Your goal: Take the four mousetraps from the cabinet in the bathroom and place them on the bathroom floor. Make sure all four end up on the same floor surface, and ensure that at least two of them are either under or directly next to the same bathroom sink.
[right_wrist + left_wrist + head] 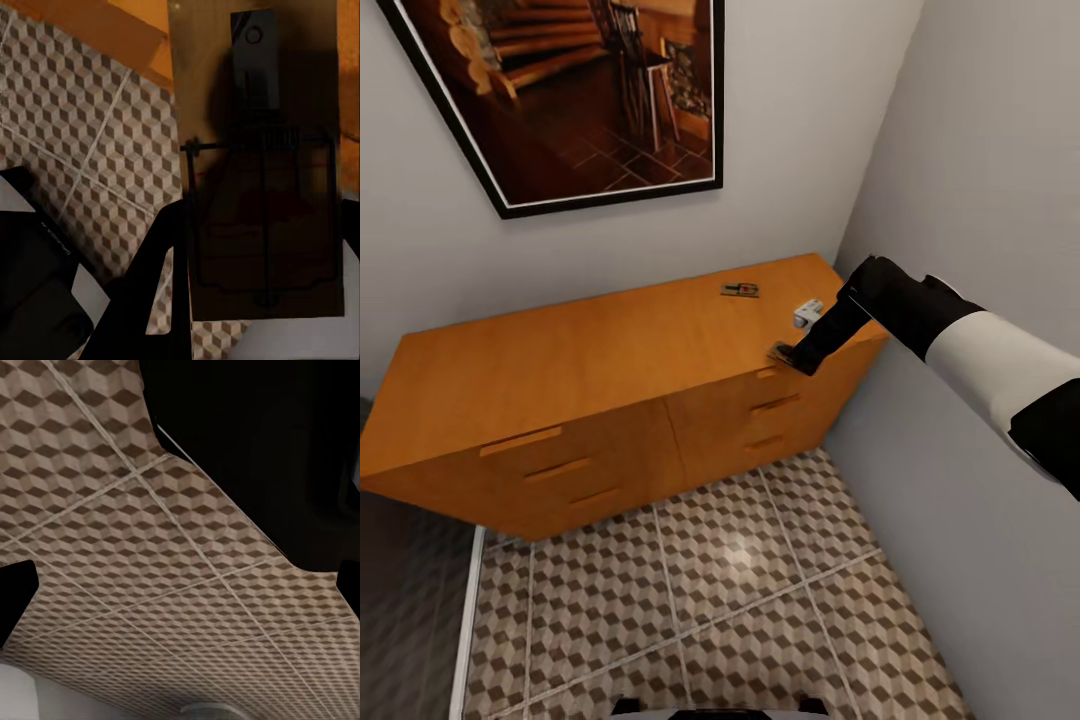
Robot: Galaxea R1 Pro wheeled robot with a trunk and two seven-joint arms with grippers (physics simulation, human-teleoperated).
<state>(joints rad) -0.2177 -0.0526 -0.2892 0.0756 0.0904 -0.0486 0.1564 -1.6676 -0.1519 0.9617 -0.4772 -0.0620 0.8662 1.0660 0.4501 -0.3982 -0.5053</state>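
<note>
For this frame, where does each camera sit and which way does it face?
Head view: high on the robot, looking down at the cabinet, one mousetrap on top, and the right arm's end effector.
Left wrist view: on the left arm, facing the bathroom floor; dark robot body at the edges.
Right wrist view: near the right end effector, close on a held mousetrap.
All three share the cube-patterned tiles.
</note>
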